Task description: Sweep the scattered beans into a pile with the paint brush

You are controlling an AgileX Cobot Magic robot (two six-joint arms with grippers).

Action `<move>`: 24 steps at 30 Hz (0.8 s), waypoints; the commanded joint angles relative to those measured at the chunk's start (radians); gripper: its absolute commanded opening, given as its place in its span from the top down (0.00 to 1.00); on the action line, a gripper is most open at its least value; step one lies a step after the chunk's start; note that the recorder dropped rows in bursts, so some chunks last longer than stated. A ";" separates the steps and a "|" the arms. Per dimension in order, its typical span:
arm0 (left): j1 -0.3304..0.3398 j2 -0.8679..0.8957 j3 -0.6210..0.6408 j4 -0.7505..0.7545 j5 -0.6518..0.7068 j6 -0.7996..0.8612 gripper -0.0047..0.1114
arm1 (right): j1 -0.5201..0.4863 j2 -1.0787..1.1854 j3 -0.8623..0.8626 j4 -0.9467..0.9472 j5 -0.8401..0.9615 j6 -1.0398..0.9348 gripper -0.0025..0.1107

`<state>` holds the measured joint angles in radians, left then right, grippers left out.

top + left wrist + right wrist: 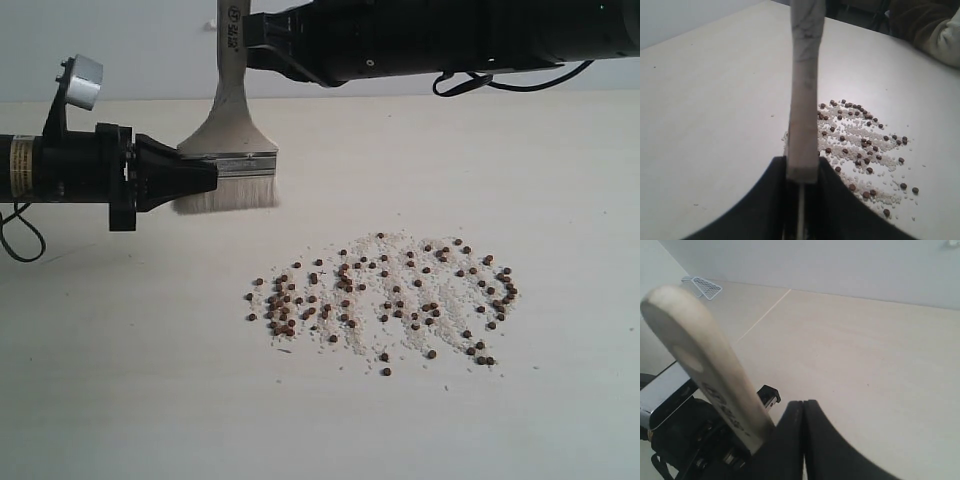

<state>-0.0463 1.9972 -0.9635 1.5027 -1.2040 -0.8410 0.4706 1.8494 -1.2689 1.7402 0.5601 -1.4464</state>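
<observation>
Beans (pixel 385 302) lie among white crumbs (pixel 452 300), paint brush (pixel 232 150) apart.

Reddish-brown beans (pixel 345 284), white crumbs (pixel 452 300), pale paint brush (pixel 226 115), silver ferrule (pixel 246 163), black fingers (pixel 185 176), perhaps cream table (pixel 500 150)

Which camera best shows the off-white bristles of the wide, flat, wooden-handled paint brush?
The exterior view: the off-white bristles show at full width under the silver ferrule. The left wrist view shows only the pale handle, the right its holed end.
</observation>
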 commanded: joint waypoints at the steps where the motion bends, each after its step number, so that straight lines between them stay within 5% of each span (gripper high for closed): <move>1: -0.004 -0.001 -0.001 -0.026 -0.017 0.005 0.96 | 0.015 0.001 -0.007 0.004 0.025 0.004 0.98; 18: -0.004 -0.001 -0.001 -0.014 -0.017 0.005 0.96 | 0.025 -0.004 -0.007 0.004 0.018 -0.057 0.98; 24: -0.002 -0.001 -0.001 -0.009 -0.017 0.017 0.96 | -0.018 -0.056 -0.007 -0.143 -0.030 -0.088 0.98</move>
<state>-0.0463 1.9972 -0.9635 1.5046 -1.2058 -0.8307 0.4772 1.8291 -1.2689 1.6556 0.5573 -1.5140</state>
